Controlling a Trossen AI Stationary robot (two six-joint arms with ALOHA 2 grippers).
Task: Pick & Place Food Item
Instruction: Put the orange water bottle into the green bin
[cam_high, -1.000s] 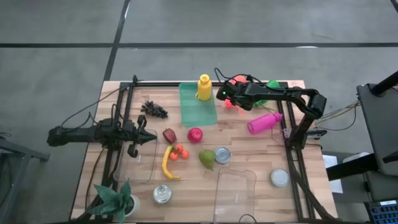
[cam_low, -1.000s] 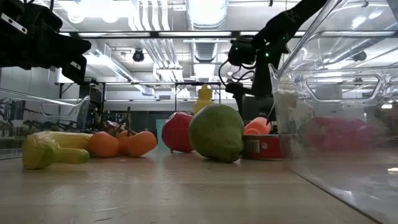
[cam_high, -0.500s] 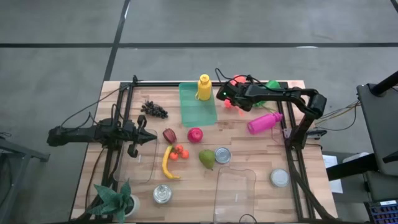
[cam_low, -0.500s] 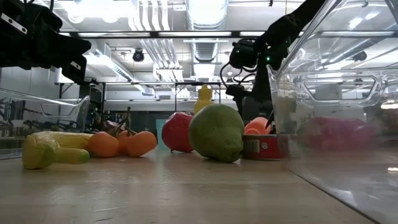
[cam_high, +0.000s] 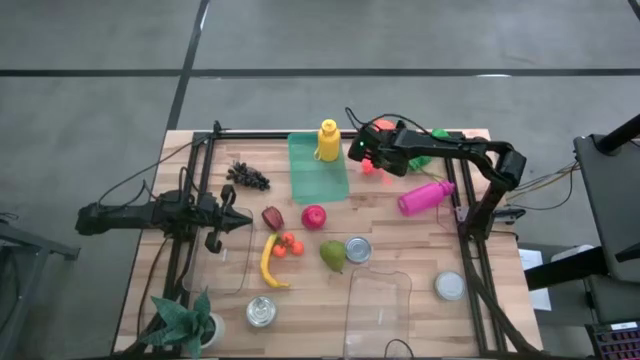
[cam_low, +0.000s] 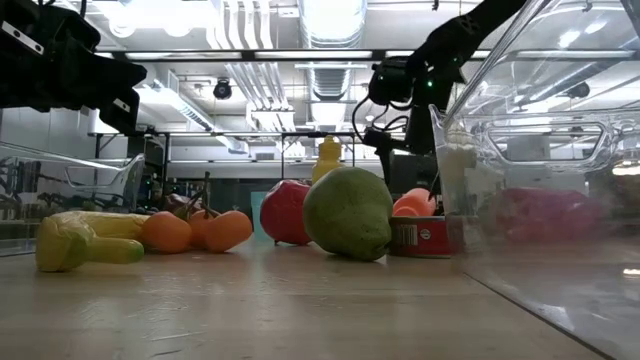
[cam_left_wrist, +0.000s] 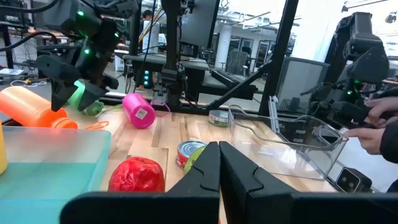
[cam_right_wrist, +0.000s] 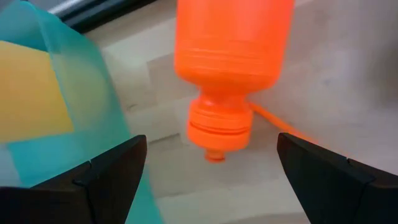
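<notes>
Right gripper (cam_high: 366, 160) hangs over the far side of the bench (cam_high: 400, 235), just right of the green tray (cam_high: 318, 170). Fingers (cam_right_wrist: 106, 174) spread wide apart, nothing between them. Straight ahead of them lies an orange bottle (cam_right_wrist: 231, 59) on its side, cap end toward the gripper, fingers clear of it on both sides. The left wrist view shows the same bottle (cam_left_wrist: 34, 107) on the wood beside the tray's edge, with the right gripper poised above it.

Left gripper (cam_high: 243, 221) waits over the left part of the bench, above a clear tub (cam_high: 222, 262). Its fingers (cam_left_wrist: 239, 174) are pressed together, holding nothing.

Yellow bottle (cam_high: 327, 140) stands on the tray's far end. Pink bottle (cam_high: 425, 196) lies right of the tray, a green item (cam_high: 432, 142) beyond it near the far edge.

Mid-bench: red apple (cam_high: 314, 216), dark red fruit (cam_high: 272, 217), small orange tomatoes (cam_high: 289, 244), banana (cam_high: 267, 264), green pear (cam_high: 332, 255) touching or just beside a tin can (cam_high: 357, 250). Grapes (cam_high: 248, 177) sit far left. A second clear tub (cam_high: 378, 300) sits at the near edge, a potted plant (cam_high: 185, 322) at the near left corner.
</notes>
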